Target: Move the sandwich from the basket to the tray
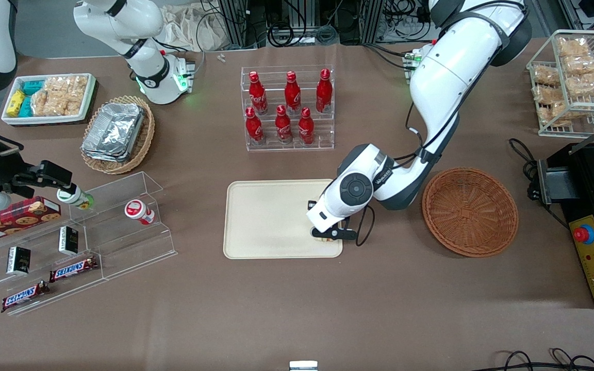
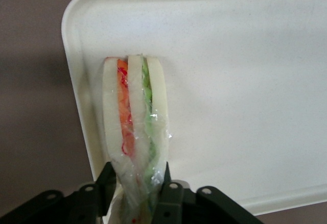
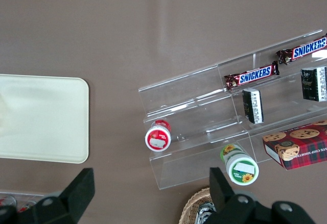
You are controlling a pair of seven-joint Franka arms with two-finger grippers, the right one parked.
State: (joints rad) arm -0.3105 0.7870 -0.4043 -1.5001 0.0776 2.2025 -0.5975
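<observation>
My claw [image 2: 137,193] grips the sandwich [image 2: 135,132] over the tray [image 2: 245,81]; I'd lower gently before releasing inside the rim.

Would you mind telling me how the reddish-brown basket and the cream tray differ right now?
The basket is round, woven wicker and reddish-brown; the tray is rectangular with rounded corners, smooth and cream. The basket holds nothing, whereas the gripper is at the tray's corner, its fingers shut on the wrapped sandwich. The basket lies toward the working arm's end of the table. Both are shallow and sit flat.
</observation>
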